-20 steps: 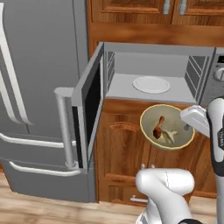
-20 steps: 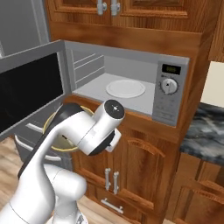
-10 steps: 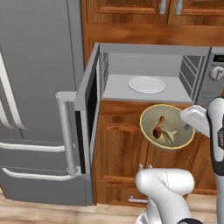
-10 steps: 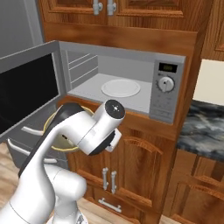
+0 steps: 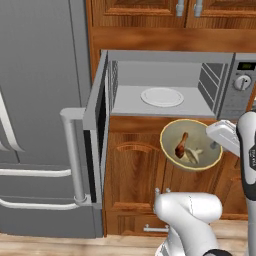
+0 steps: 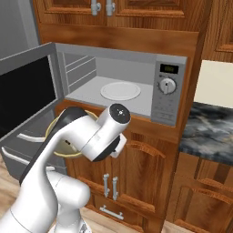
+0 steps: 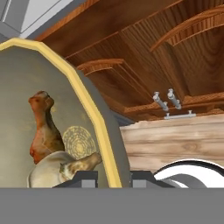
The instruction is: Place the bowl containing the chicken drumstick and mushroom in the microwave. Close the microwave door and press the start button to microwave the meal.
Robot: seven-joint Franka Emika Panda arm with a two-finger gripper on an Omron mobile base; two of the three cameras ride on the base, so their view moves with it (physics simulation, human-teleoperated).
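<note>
**Lift the bowl level and slide it onto the white plate**

Starting at your left, the door (image 5: 95,135) stands swung wide open, its bar handle (image 5: 74,155) out toward the fridge (image 5: 40,100), so the mouth of the microwave (image 5: 165,75) is free. Keep the bowl away from that door's edge as you raise it.

Next along, the white plate (image 5: 161,97) lies on the grey floor of the cavity, and that is your target. The bowl (image 5: 191,145) hangs below the cavity's front lip, in front of the wooden cabinet (image 5: 132,175), so in my judgement it has to come up before it goes in. Raise it clear of the lip first, then push forward.

The drumstick (image 7: 43,127) and the mushroom (image 7: 61,168) lie together on the bowl's bottom. Hold the bowl flat so neither rolls out.

At the bowl's right rim, the gripper (image 7: 114,177) is clamped on the bowl's wall, one finger inside and one outside. It is a one-sided hold, so move slowly and avoid sharp wrist turns.

Farthest right sits the control panel (image 5: 242,85); keep your arm clear of its knob for now
</note>
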